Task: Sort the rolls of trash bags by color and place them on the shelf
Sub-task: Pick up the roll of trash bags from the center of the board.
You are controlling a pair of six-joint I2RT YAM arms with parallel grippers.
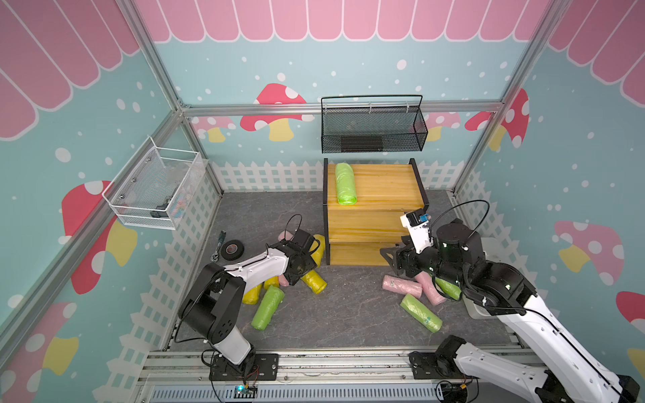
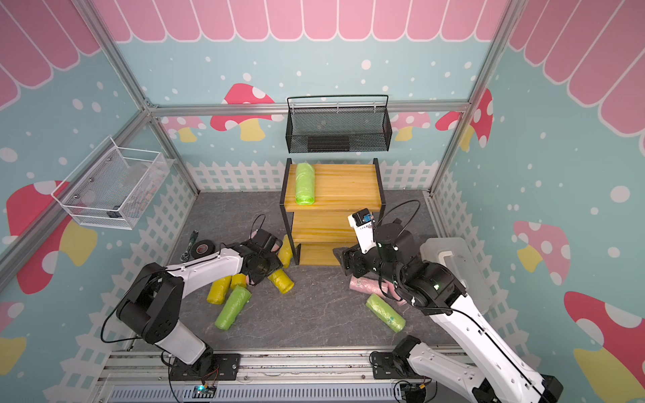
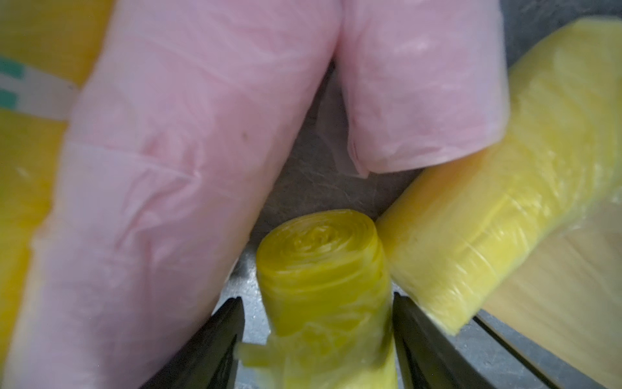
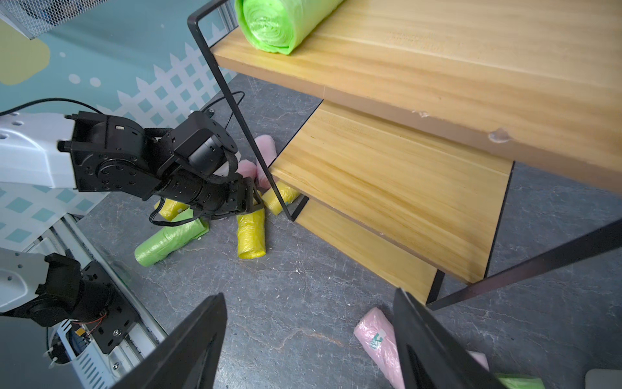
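Top views, grey veined floor (image 1: 349,307) under shelf (image 1: 384,185), mushroom-print walls (image 1: 349,69), aluminium frame (image 1: 227,110)

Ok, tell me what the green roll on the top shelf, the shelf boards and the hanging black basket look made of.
Green roll: thin glossy plastic film, likely; crinkles and wound layers show at its end.
Shelf boards: wood, smooth-finished, with visible grain.
Black basket: probably painted metal mesh, matte, see-through.
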